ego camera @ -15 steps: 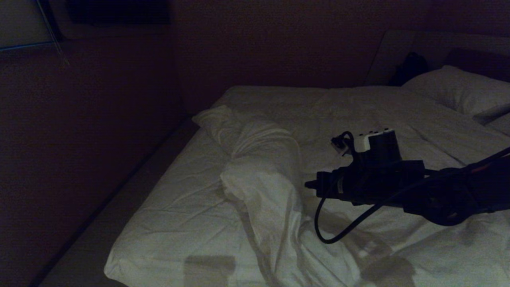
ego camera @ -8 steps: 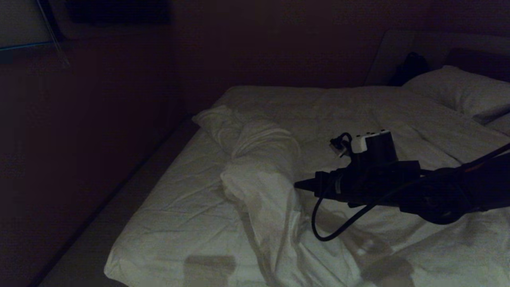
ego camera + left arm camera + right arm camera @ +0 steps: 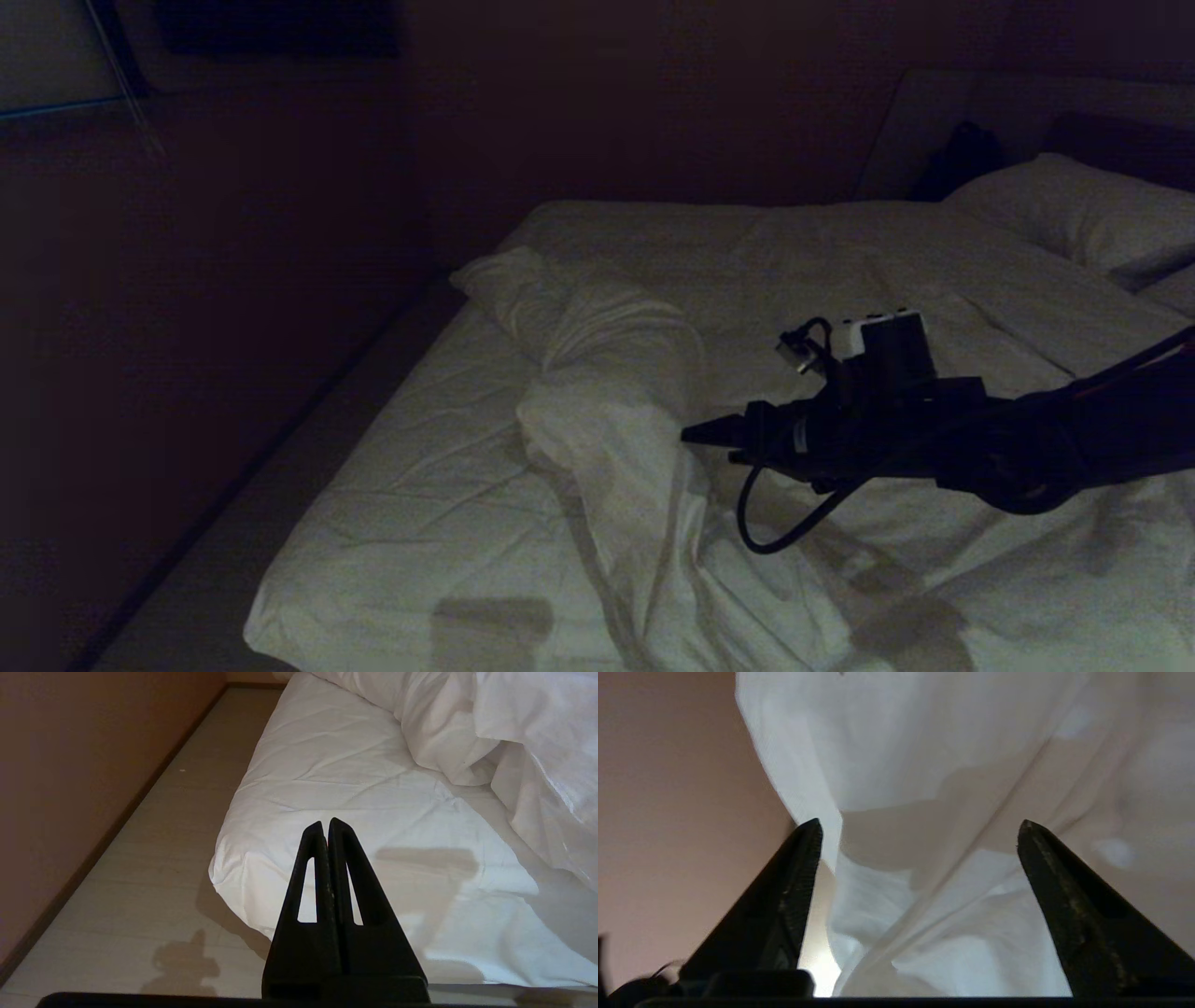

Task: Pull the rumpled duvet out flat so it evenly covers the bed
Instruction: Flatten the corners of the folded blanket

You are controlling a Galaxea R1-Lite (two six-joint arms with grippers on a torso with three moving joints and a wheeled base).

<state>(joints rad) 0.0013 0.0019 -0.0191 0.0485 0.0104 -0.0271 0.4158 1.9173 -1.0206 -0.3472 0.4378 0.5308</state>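
Floor (image 3: 140,858) is showing nearest, where the left claw (image 3: 325,826) is hanging pressed closed off the corner of the bed (image 3: 392,523). Farther in, the right claw (image 3: 695,434) is reaching over the mattress with its jaws standing wide apart, gripping nothing, its tips just beside the duvet (image 3: 607,411), which is lying bunched in a rumpled ridge. Beyond, a pillow (image 3: 1074,210) is resting by the headboard.

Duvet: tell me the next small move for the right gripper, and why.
Probably ease the right gripper forward onto the bunched duvet ridge, then close. Its jaws stand wide open with the fold between them but ungripped, and the bed sheet beside the ridge lies uncovered.
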